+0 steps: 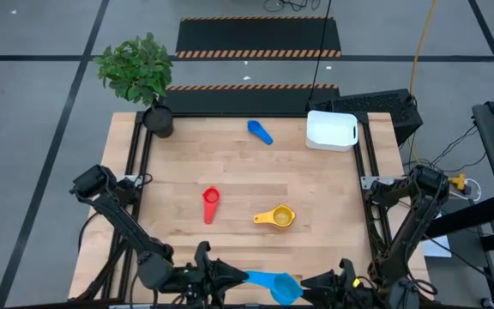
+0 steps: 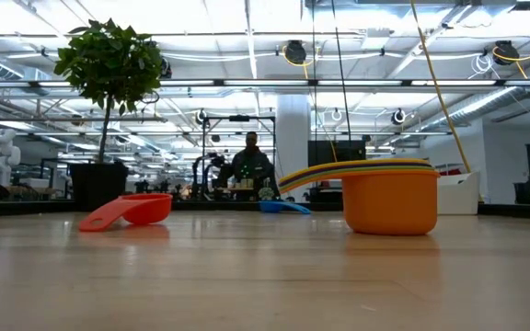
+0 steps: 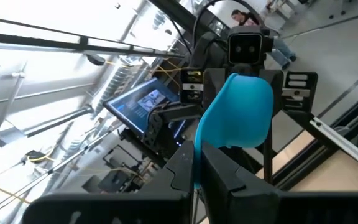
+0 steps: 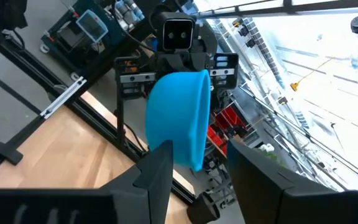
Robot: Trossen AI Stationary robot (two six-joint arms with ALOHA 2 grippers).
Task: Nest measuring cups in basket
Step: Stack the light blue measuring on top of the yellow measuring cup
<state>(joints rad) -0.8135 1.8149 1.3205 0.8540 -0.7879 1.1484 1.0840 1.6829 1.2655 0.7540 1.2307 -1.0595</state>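
Light blue cup (image 1: 277,284) sits at the near tabletop (image 1: 247,184) edge in the high view, between the left tool (image 1: 230,276) and the right tool (image 1: 320,283). Red cup (image 1: 210,204) and a yellow-orange stack (image 1: 277,217) lie mid-table, well apart. Mid blue cup (image 1: 260,131) lies far back, near the white basket (image 1: 331,130) at the far right corner. Basket looks empty, so the task is early to midway: some cups seem nested in the stack, none in the basket yet. Plant pot (image 1: 158,120) sits at the far left corner; the middle of the tabletop is open for moving.

Low view: stack (image 2: 389,195) shows several handles layered, probably three or four cups, hard to count. Red cup (image 2: 129,211) lies to its left, blue cup (image 2: 282,207) behind. A person stands in the room beyond.

Left wrist view: left tool's fingers are closed on the light blue cup's (image 3: 235,112) handle, right arm facing it.

Right wrist view: right tool (image 4: 199,163) is partly open, fingers either side of the cup (image 4: 176,115), not gripping it. Looks like a handover near the table edge, so a drop would go off the tabletop.
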